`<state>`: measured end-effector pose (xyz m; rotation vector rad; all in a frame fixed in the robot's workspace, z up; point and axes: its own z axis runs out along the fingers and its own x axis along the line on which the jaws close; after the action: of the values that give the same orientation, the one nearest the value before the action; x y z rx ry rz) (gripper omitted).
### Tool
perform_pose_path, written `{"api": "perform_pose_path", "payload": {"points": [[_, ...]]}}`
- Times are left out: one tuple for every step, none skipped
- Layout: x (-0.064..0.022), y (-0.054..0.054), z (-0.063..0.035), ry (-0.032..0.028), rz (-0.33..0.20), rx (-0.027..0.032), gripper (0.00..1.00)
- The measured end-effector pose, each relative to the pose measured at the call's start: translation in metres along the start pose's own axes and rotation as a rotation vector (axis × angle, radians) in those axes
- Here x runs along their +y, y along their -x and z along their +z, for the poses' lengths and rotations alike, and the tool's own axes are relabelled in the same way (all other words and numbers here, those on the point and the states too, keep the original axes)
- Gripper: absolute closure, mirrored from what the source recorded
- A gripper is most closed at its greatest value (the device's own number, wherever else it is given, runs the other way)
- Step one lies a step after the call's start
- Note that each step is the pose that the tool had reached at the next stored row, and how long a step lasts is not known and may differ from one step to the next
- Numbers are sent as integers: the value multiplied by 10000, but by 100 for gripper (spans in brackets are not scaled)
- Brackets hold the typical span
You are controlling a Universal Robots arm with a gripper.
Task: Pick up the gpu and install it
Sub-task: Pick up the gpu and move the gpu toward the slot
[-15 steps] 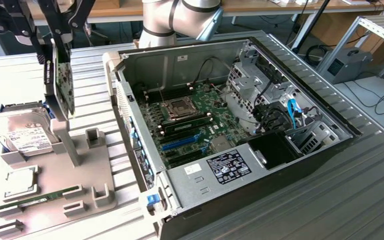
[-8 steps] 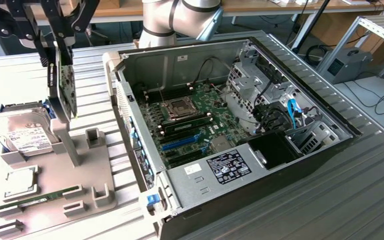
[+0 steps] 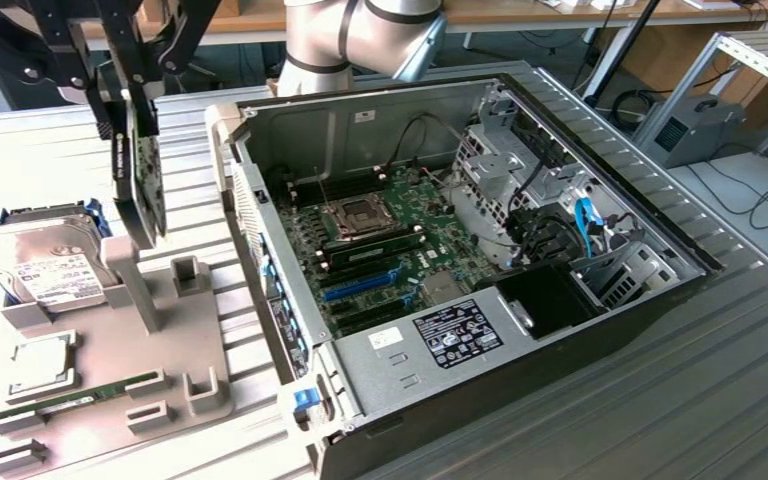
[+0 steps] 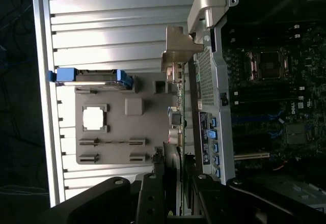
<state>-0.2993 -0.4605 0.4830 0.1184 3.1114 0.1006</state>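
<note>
gpu (image 3: 137, 175) held upright by fingers (image 4: 150, 198), over grey holder (image 3: 104, 400), open case (image 3: 558, 370) beside

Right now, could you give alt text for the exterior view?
The robot's jaws grip the gpu upright above a grey parts tray at the exterior view's left; an open computer case lies beside it, motherboard exposed.

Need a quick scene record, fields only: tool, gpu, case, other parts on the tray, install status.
tool: tool shut on the gpu
gpu: upright, over the tray, outside the case
case: PC case open, motherboard exposed, on the exterior view's right of the tray
tray parts: hard drive, CPU, RAM stick
install: not yet done
</note>
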Motion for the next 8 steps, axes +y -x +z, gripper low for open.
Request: {"api": "perform_pose_path", "payload": {"points": [[0,9,13,-1,0,0,74],[0,19,21,-2,0,0,74],[1,34,29,-3,0,1,74],[2,53,36,-2,0,-1,74],[3,75,42,-3,0,0,74],[4,89,48,-4,0,0,74],[4,98,55,-6,-1,-1,74],[4,104,64,-8,0,0,74]]}}
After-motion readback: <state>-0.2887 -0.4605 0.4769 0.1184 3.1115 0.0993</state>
